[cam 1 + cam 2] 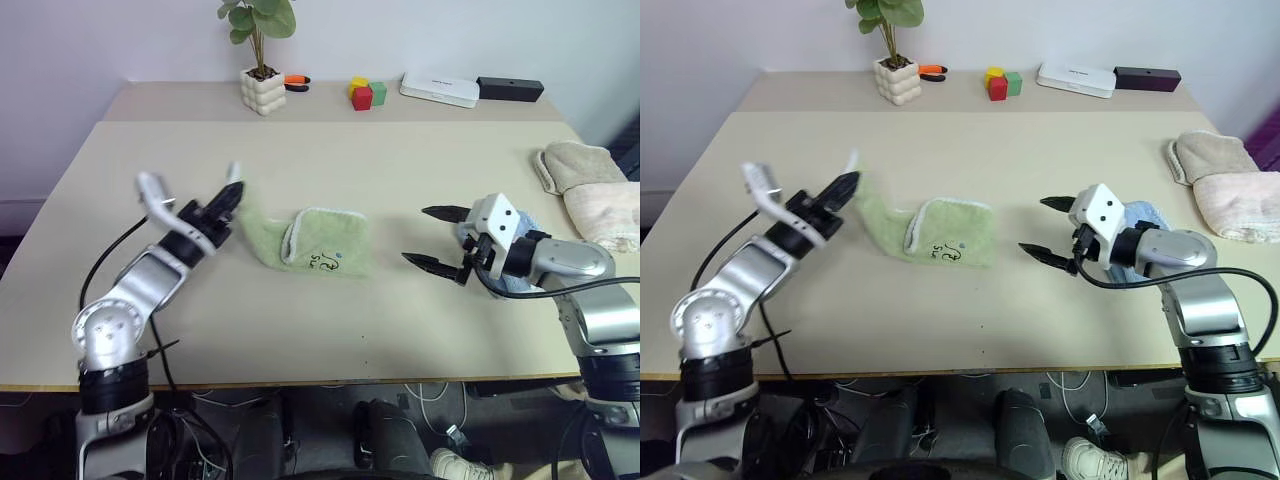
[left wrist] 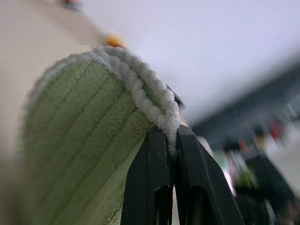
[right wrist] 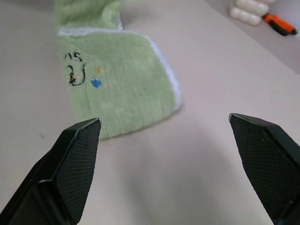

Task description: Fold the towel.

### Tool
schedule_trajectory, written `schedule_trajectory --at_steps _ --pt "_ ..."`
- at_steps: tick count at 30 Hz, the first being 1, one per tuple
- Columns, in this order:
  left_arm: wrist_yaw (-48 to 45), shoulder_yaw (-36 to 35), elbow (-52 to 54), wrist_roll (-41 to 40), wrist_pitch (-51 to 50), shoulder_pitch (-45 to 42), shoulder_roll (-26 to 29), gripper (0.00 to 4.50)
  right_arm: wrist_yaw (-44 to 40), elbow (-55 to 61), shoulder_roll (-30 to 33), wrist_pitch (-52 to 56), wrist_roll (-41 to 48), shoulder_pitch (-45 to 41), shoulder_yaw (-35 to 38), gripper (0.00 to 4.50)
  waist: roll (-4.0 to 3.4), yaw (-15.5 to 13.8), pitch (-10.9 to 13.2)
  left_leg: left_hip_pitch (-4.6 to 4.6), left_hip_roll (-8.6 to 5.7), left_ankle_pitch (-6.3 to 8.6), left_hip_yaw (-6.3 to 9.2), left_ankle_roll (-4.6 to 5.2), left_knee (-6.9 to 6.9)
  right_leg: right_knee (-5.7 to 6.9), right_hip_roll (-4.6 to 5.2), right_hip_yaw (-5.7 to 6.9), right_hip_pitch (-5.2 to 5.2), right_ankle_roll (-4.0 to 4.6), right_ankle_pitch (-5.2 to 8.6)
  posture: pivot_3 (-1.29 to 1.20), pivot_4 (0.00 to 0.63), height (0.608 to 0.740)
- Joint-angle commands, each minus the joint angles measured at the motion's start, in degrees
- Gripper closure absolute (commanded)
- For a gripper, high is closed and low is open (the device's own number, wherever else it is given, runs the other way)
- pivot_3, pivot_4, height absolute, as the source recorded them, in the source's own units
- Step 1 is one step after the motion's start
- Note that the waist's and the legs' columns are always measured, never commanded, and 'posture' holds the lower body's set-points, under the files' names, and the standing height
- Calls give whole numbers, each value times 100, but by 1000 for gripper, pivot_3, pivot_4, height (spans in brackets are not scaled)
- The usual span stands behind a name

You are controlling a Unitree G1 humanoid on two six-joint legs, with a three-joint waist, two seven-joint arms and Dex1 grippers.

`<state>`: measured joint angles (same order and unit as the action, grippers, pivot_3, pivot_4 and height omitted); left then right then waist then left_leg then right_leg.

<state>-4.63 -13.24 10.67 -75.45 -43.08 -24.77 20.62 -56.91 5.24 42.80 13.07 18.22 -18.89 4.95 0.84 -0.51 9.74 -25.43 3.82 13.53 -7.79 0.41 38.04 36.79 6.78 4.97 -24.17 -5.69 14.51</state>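
Now pinching the towel [image 1: 315, 243] by its whitish stitched edging at the left corner, left gripper [image 1: 228, 198] fully closed on the cloth and lifting that corner clear of the table [image 1: 330, 320]. Lying near the middle of the table, light green, partly doubled over, with the rest trailing down from the raised corner and resting flat; small dark printed mark facing up on the nearer right part. Hovering to the right of the towel, right gripper [image 1: 432, 237] spread wide and carrying nothing, fingers pointing left toward the towel's near right end without touching it.

Judging by the way the cloth is drooping from the pinch: soft, light, limp terry, not holding any shape, sagging and creasing wherever unsupported. Probably gripping well rather than slipping, thanks to the looped pile and the thick rolled hem. Best taking hold on the hem itself, at corners, since a pinch in the middle would only be bunching the fabric. Likely needing the free right corner held too, so the edge stays taut while being carried over.

Sitting well apart on the far right: folded beige and pinkish towels [image 1: 590, 190]; a small blue cloth [image 1: 505, 270] lying under the right wrist.
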Motion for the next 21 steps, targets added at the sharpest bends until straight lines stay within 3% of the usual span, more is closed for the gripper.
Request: schedule_trajectory --at_steps 1,10,16,19,21 --pt "-1156 1010 -526 1094 95 -690 -73 4451 108 139 -21 -122 42 -92 133 0 1 -14 0 -1 0 -1 -1 -1 0 -1 0 0 0 -1 0 0 150 735" --pt "-3019 2750 -2296 3423 857 -1621 -951 4451 317 417 296 -26 78 156 566 0 1 -25 2 -14 -5 -6 -5 -8 0 -62 -1 2 18 -7 -5 0 150 735" --pt "-3551 2918 -2775 4070 720 -1645 -1107 4451 535 864 352 209 156 463 837 0 0 -12 2 -13 0 -2 8 -2 -5 -61 -1 3 13 -8 -6 0 150 735" --pt "-3821 2958 -2752 4232 647 -1596 -1100 3519 621 952 342 250 149 541 872 0 0 -16 2 -14 1 13 10 25 -3 -61 0 3 13 -6 -5 0 150 735" --pt "-3874 2864 -2727 4265 583 -1591 -1139 2528 656 971 322 263 133 540 847 0 0 -25 2 -15 0 15 10 26 -2 -61 1 2 14 -6 -5 0 150 735"
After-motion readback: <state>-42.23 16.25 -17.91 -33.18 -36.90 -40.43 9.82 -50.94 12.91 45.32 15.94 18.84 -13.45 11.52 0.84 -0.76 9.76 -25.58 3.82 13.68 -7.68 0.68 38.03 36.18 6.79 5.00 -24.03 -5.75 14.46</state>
